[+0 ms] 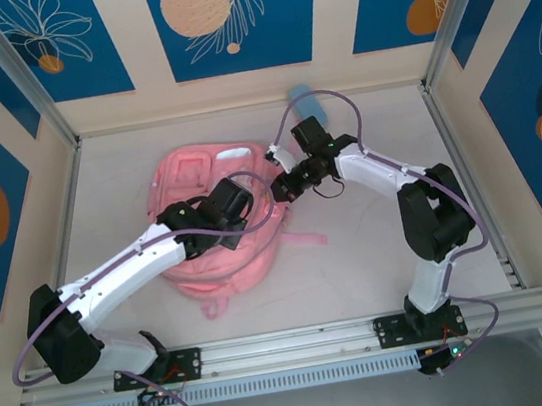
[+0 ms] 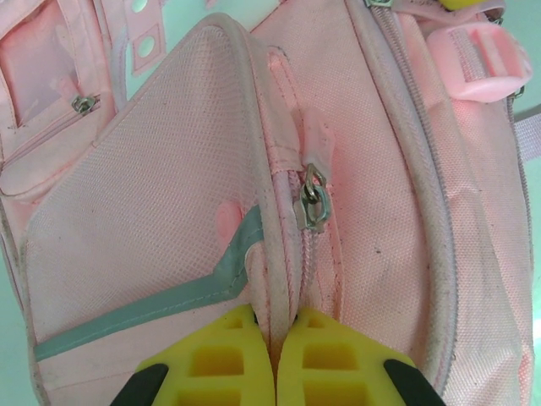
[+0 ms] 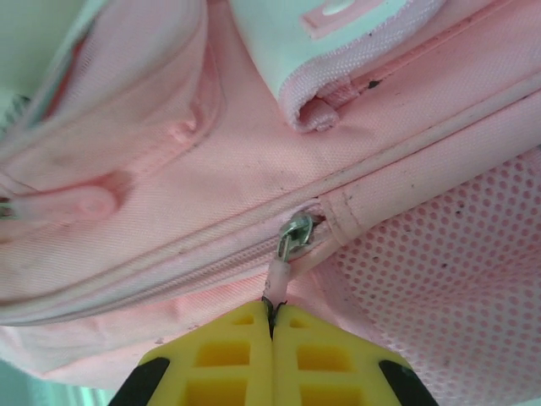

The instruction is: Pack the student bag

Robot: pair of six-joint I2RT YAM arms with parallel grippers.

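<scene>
While the student bag [image 1: 191, 174] lies flat on the counter [image 1: 377, 239], left of centre, I have both grippers clamped on it. My left gripper [image 2: 275, 326], reaching in from the near left, has its 2 yellow fingers pressed together on a piped seam [image 2: 269, 194] that edges a front pocket, with the fabric ridge pinched between the pads. Just right of that seam sits a metal zipper slider [image 2: 313, 203], clear of my fingers, and a pink plastic buckle [image 2: 478, 63] lies at the far right of that view. My right gripper [image 3: 272, 317], coming in from the right side of the bag, is closed tight on the small pink pull tab [image 3: 275, 286], which hangs from a second metal slider [image 3: 294, 235]. That slider sits where the zipper line meets a pink mesh pocket [image 3: 439, 279]. A light-blue pencil case [image 1: 309, 103] rests on the counter against the far wall, well apart from the bag and just beyond my right arm.
</scene>
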